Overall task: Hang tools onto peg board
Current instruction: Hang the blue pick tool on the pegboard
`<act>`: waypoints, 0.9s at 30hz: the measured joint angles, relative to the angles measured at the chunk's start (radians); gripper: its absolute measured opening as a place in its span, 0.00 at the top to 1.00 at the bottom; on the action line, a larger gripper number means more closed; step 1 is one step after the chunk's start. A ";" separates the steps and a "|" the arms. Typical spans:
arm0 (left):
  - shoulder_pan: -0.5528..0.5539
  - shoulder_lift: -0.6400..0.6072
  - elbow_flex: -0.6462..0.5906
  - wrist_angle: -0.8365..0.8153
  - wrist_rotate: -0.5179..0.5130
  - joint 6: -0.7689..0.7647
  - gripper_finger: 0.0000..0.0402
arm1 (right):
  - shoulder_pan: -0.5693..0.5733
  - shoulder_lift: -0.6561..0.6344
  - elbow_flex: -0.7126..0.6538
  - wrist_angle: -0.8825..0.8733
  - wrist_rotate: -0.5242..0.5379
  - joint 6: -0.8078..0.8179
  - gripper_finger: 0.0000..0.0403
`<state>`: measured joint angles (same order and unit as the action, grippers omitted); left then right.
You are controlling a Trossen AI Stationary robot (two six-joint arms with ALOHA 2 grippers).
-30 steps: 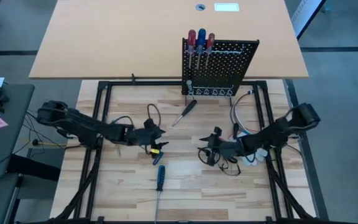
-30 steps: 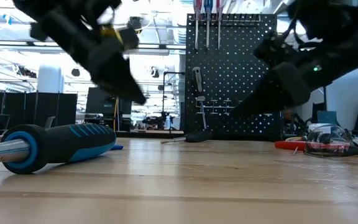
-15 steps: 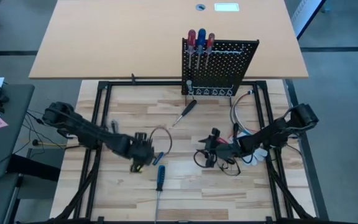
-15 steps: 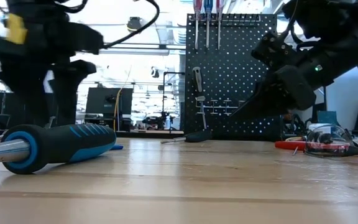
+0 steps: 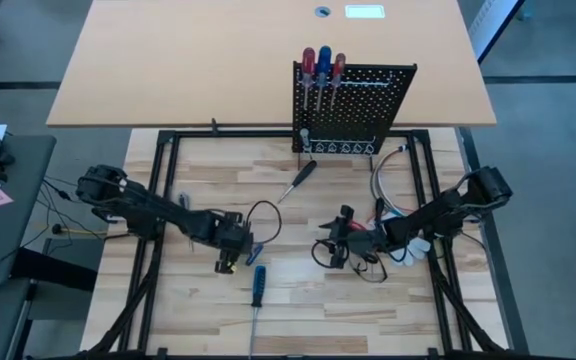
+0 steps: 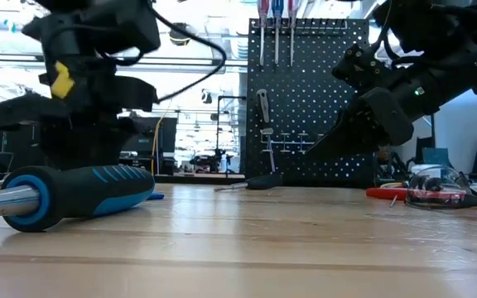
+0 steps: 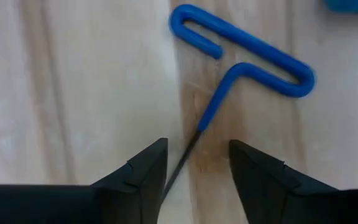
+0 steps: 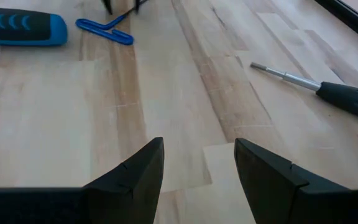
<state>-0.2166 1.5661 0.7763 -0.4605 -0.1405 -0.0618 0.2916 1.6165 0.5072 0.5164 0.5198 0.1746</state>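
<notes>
blue wire key: a blue-coated bent-wire t-handle hex key (image 7: 241, 68) lies flat on the pale wood-plank table (image 5: 298, 320), its thin dark shaft running towards my left gripper (image 7: 194, 165).
left gripper: low over that key, left of centre; fingers apart, one each side of the shaft, not yet touching it as far as i can tell.
right gripper: the right gripper (image 8: 197, 165) waits right of centre above bare planks, fingers apart, holding nothing.
peg board: the black perforated metal peg board (image 5: 368, 95) stands upright at the far edge; three screwdrivers, red, blue and red handled (image 5: 322, 62), already hang at its top left.
other tools: a big blue-and-black-handled screwdriver (image 5: 257, 285) lies near me, a black-handled screwdriver (image 5: 298, 180) just in front of the board.
how i would do it: i judge the step is picking up the key. i would centre on the shaft, go down until the tips almost meet wood, then close slowly; thin wire can roll or slip out.
risk: the cable loop near the left wrist could snag.
</notes>
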 joint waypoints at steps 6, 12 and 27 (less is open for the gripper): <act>0.066 0.014 -0.038 0.042 0.092 0.056 0.70 | 0.000 0.000 0.000 -0.004 0.000 0.000 0.50; 0.078 0.061 -0.038 0.078 0.079 0.113 0.85 | 0.000 0.000 0.000 -0.004 0.000 0.001 0.50; 0.078 0.035 -0.053 0.243 0.017 0.057 1.00 | 0.036 -0.001 0.000 0.009 0.000 -0.018 0.50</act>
<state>-0.1386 1.6008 0.7233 -0.2170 -0.1236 -0.0048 0.3279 1.6157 0.5076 0.5251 0.5201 0.1569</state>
